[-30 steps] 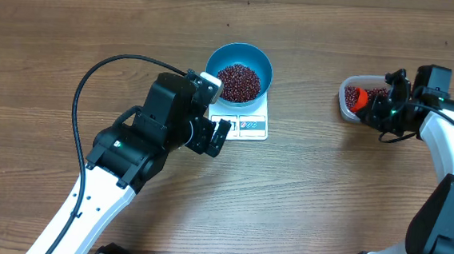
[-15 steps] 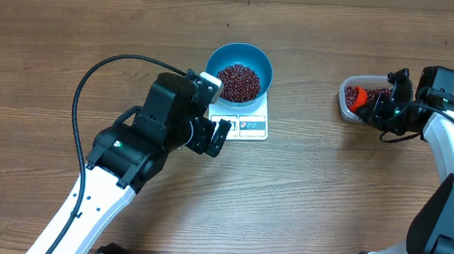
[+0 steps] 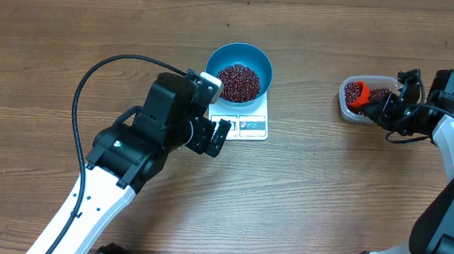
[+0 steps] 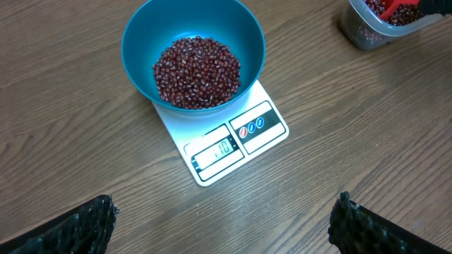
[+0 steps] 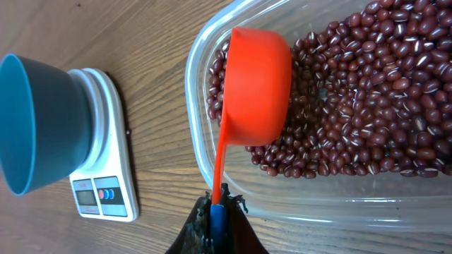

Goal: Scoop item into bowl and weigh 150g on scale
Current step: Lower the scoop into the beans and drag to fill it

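Note:
The blue bowl (image 3: 239, 70) stands on the white scale (image 3: 251, 127) and holds a pile of dark red beans (image 4: 198, 70). My left gripper (image 4: 222, 226) hovers open just in front of the scale, with bare table between its fingers (image 4: 85, 226). My right gripper (image 5: 217, 212) is shut on the handle of an orange scoop (image 5: 258, 85). The scoop's cup lies over the beans (image 5: 367, 92) at the left end of the clear tub (image 5: 339, 194). Its outer side faces the camera, so its contents are hidden.
In the overhead view the clear tub (image 3: 345, 103) sits at the right of the wooden table, about a bowl's width from the scale. A black cable (image 3: 103, 70) loops over the table left of my left arm.
My right wrist has drawn back a little to the right, and the scoop has shifted slightly inside the tub. The left arm, bowl and scale have not moved.

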Available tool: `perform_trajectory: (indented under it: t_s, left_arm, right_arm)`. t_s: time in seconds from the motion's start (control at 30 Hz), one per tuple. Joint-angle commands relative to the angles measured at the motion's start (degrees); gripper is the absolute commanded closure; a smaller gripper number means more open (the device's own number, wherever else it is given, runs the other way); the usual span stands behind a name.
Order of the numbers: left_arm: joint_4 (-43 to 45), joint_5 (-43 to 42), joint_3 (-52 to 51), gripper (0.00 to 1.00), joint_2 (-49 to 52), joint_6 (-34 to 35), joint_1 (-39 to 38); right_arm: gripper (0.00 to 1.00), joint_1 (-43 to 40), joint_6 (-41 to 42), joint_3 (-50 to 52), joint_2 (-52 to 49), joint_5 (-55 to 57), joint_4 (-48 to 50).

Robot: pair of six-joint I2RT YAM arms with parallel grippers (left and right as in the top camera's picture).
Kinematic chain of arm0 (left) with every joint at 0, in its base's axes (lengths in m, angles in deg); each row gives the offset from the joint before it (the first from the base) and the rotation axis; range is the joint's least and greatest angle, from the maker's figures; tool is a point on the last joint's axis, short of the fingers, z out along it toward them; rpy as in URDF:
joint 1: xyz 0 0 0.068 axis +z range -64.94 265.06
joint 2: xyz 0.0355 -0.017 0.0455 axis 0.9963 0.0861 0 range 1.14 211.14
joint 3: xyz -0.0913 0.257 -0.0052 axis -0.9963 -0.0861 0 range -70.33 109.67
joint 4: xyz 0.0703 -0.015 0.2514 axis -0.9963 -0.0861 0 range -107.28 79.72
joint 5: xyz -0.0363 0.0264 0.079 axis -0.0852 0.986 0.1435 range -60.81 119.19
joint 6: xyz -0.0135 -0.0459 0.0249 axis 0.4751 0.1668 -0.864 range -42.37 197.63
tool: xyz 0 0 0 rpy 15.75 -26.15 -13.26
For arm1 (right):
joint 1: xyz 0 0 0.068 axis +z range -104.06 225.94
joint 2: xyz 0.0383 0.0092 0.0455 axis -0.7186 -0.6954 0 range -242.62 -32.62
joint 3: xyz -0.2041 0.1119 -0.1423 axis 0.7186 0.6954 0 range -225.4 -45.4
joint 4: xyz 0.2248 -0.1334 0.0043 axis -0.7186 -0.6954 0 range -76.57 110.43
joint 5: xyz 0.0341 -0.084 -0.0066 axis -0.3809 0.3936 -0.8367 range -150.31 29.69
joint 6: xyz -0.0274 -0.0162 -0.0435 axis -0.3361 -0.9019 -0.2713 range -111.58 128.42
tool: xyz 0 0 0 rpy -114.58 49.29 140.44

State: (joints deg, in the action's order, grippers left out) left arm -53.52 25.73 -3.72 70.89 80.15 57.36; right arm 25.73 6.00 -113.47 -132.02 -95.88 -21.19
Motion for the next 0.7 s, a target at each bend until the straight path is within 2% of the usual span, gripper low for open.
perform_trajectory:
  t_s: [0.0,0.4,0.67]
  left_arm:
    - [0.17,-0.46,-0.57,0.01,0.26,-1.27,0.31]
    - [0.15,-0.46,-0.57,0.0,0.26,-1.27,0.31]
    - [0.15,-0.46,-0.57,0.0,0.26,-1.27,0.31]
  right_arm:
    - [0.97,-0.9,-0.66,0.31,-0.61,-3.39,-0.07]
    - [0.97,-4.39,-0.9,0.31,-0.61,-4.11,-2.21]
    - [0.97,-7.63,-1.07,0.31,-0.61,-11.74,-2.23]
